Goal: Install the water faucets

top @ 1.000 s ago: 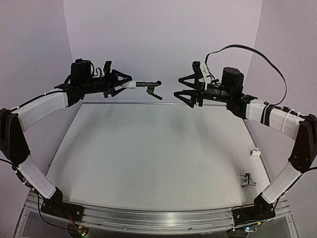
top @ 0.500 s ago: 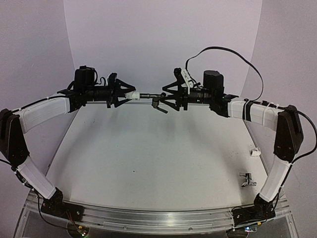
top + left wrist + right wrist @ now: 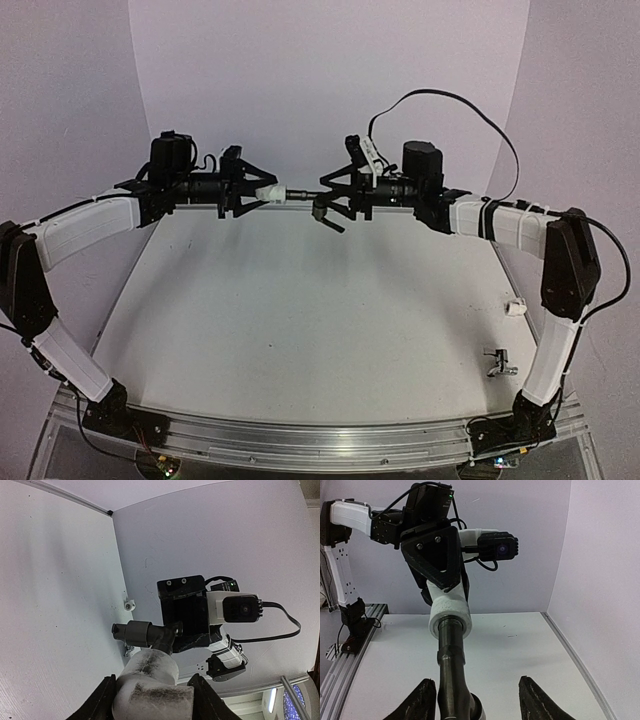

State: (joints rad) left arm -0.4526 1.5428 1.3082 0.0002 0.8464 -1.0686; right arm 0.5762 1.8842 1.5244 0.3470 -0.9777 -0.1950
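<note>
My left gripper point(image 3: 262, 192) is shut on a white elbow fitting point(image 3: 269, 193) and holds it level above the far edge of the table. The dark faucet point(image 3: 303, 196) sticks out of that fitting toward the right, its handle hanging down. My right gripper point(image 3: 333, 200) is open, its jaws standing on either side of the faucet's free end. In the right wrist view the dark faucet point(image 3: 451, 675) runs up into the fitting point(image 3: 450, 616), close to my left finger point(image 3: 424, 701). In the left wrist view the fitting point(image 3: 150, 677) fills my jaws. The silver faucet point(image 3: 497, 363) lies on the table near right.
A small white cylindrical fitting point(image 3: 516, 308) lies at the table's right edge, beyond the silver faucet; it also shows in the left wrist view point(image 3: 130, 604). A raised rim point(image 3: 520, 290) runs along the right side. Purple walls stand behind and to both sides.
My right arm has swung left, so its open jaws now sit around the dark faucet's end. My left arm moved slightly right and levelled, still holding the fitting.
</note>
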